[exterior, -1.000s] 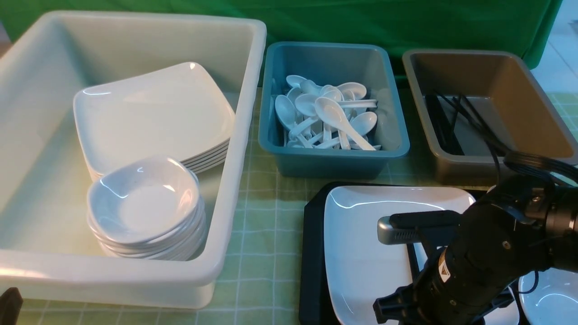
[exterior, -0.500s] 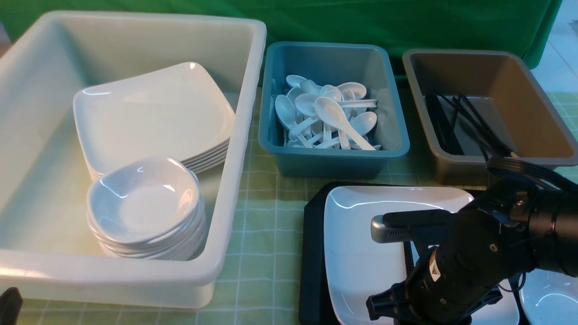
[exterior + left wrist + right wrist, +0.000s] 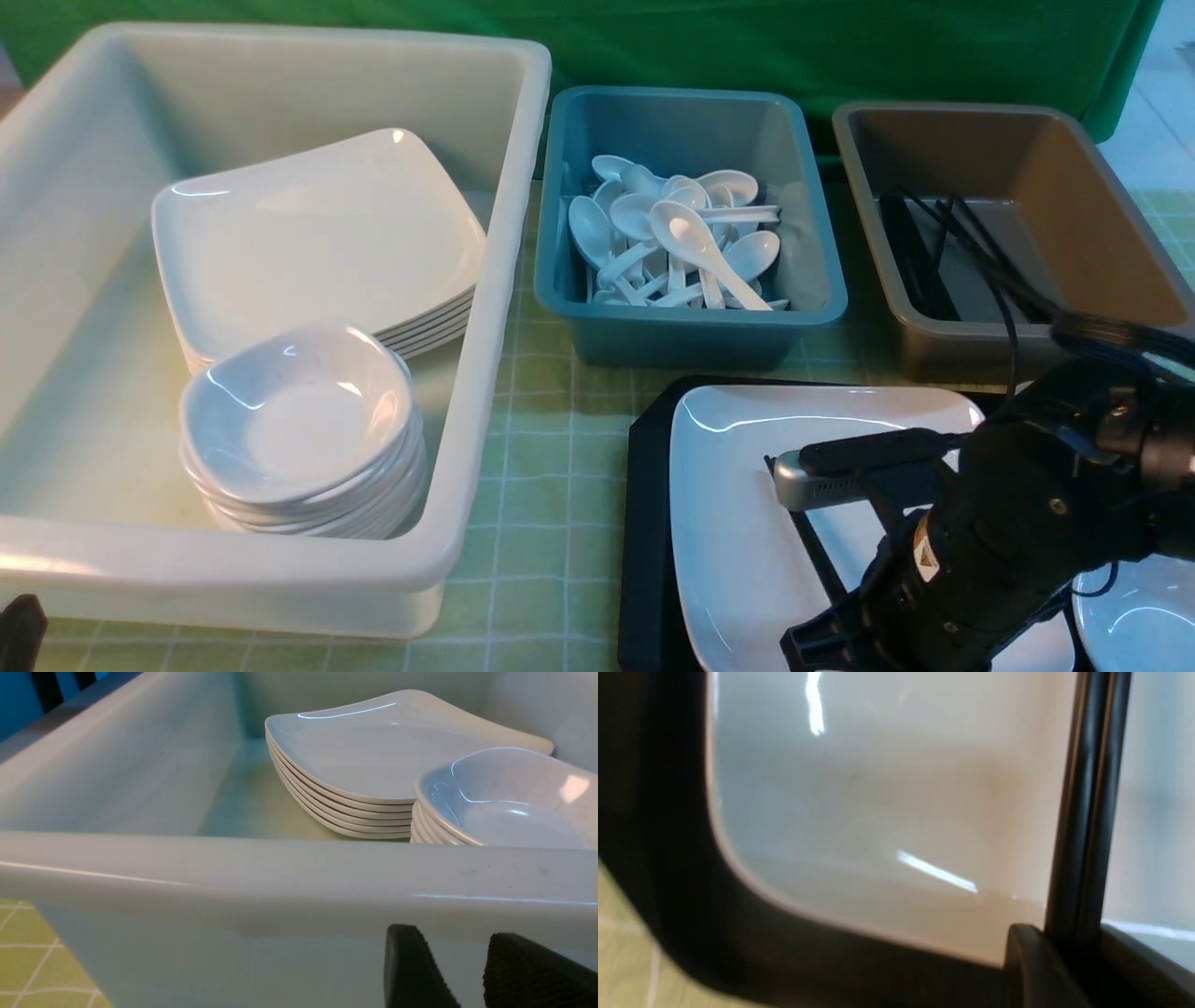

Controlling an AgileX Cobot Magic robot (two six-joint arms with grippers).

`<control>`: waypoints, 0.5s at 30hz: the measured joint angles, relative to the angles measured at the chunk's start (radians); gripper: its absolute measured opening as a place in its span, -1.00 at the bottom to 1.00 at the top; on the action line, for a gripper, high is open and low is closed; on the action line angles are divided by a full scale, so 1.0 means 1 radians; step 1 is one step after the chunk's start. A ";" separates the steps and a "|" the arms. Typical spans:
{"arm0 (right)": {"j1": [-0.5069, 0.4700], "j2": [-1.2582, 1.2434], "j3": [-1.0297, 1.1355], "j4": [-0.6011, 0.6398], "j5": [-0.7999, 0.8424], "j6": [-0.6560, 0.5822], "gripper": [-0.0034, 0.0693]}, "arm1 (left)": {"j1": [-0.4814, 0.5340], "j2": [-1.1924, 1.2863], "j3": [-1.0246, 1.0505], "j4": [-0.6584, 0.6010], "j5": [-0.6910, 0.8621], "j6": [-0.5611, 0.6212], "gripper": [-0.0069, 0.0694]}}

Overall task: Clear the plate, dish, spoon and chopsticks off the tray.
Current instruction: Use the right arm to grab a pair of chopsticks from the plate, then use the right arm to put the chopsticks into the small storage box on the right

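The white square plate [image 3: 738, 523] lies on the black tray [image 3: 644, 560] at the front right. The black chopsticks [image 3: 810, 541] slant across the plate, and my right gripper [image 3: 1069, 935] is shut on them low over the plate's near side. In the right wrist view the chopsticks [image 3: 1087, 812] run straight out from between the fingers over the plate [image 3: 878, 788]. A small white dish [image 3: 1134, 616] shows at the frame's right edge, behind the right arm. The spoon is hidden. My left gripper [image 3: 455, 933] stands open beside the cream tub's outer wall, holding nothing.
The cream tub [image 3: 504, 280] at the left holds a stack of square plates and a stack of small bowls. A teal tub [image 3: 691, 327] of white cutlery and a brown tub [image 3: 934, 345] with black sticks stand behind the tray.
My right gripper's jaws have closed on the chopsticks. The right arm has shifted slightly, and the chopsticks' far end now shows over the plate.
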 joint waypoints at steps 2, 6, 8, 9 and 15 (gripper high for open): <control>0.000 -0.028 0.000 0.001 0.022 -0.012 -0.58 | 0.000 0.000 0.000 0.000 0.000 0.000 -0.23; 0.000 -0.170 0.000 -0.007 0.115 -0.035 -0.58 | 0.000 0.000 0.000 0.000 0.000 0.000 -0.23; 0.000 -0.242 -0.012 -0.023 0.148 -0.041 -0.58 | 0.000 0.000 0.000 0.000 0.000 0.000 -0.23; 0.000 -0.281 -0.026 -0.039 0.169 -0.048 -0.58 | 0.000 0.000 0.000 0.000 0.000 0.000 -0.23; -0.026 -0.369 -0.146 -0.189 0.217 -0.061 -0.58 | 0.000 0.000 0.000 0.000 0.000 0.000 -0.23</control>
